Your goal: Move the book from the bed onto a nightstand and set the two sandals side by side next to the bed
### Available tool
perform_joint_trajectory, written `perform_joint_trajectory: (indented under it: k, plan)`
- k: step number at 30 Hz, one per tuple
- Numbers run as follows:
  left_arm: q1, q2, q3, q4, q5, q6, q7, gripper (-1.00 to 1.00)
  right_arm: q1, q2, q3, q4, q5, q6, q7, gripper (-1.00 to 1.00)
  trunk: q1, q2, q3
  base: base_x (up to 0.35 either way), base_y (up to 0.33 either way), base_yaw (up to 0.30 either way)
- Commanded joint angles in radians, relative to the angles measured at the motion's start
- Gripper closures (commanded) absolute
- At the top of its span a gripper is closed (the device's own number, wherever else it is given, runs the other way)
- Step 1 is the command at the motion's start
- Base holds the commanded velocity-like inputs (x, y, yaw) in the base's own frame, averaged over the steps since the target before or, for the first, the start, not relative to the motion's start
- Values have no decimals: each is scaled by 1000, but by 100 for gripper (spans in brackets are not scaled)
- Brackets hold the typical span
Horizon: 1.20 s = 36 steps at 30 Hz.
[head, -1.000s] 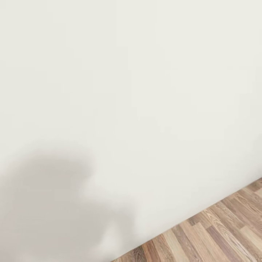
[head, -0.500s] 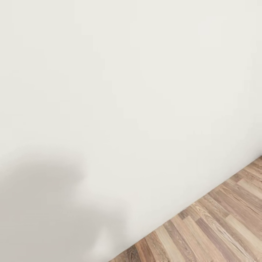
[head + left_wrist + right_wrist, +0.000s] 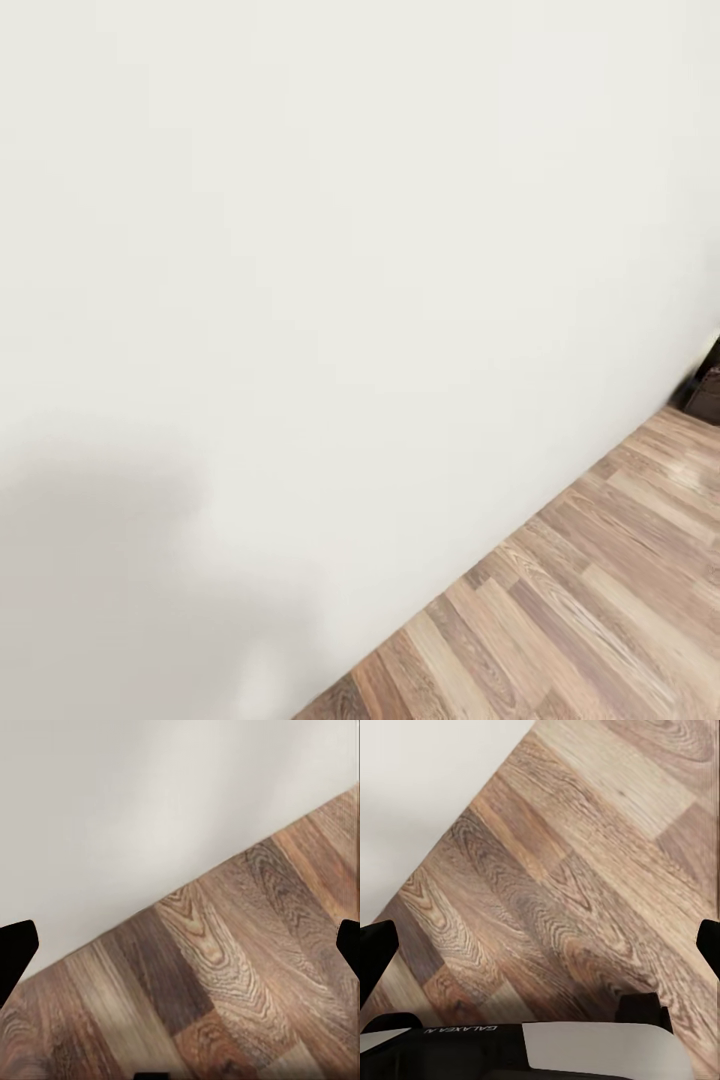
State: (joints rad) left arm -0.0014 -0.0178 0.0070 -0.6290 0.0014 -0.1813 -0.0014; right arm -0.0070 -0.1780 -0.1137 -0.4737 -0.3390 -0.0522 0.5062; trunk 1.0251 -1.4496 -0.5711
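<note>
I face a plain white bedroom wall [image 3: 300,250] that meets the wood-plank floor [image 3: 600,600] along a slanting line. The book, the bed, the nightstand and the two sandals are out of view. In the left wrist view my left gripper [image 3: 180,949] is open, its black fingertips [image 3: 15,952] wide apart over bare planks beside the wall. In the right wrist view my right gripper [image 3: 540,949] is open too, with nothing between its fingertips [image 3: 709,945] but floor.
A dark brown corner of some furniture [image 3: 705,390] stands at the far right where wall and floor meet; I cannot tell what it is. My own shadow [image 3: 100,560] falls on the wall. Part of my body [image 3: 585,1050] lies under the right gripper.
The camera has turned: the wall's foot has slid left and up, more floor shows at the right, and the dark furniture corner has come into view.
</note>
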Motion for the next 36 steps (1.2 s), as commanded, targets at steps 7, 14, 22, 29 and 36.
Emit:
perform_joint_trajectory:
  k: [7, 14, 22, 29, 36]
  plan:
    - [0, 0, 1, 0, 0, -3, 0, -100, -1, 0, -2, 1, -6, 0, 6, -100, 0, 0, -1, 0, 0, -265]
    - [0, 0, 1, 0, 0, -3, 0, -100, -1, 0, -2, 1, -6, 0, 6, -100, 0, 0, -1, 0, 0, -281]
    - [0, -1, 1, 0, 0, -3, 0, -100, -1, -1, -2, 1, -6, 0, 6, -100, 0, 0, -1, 0, 0, -282]
    - [0, 0, 1, 0, 0, -3, 0, -100, -1, 0, -2, 1, -6, 0, 6, -100, 0, 0, -1, 0, 0, -282]
    - [0, -1, 1, 0, 0, -3, 0, -100, -1, 0, -2, 1, -6, 0, 6, -100, 0, 0, -1, 0, 0, -282]
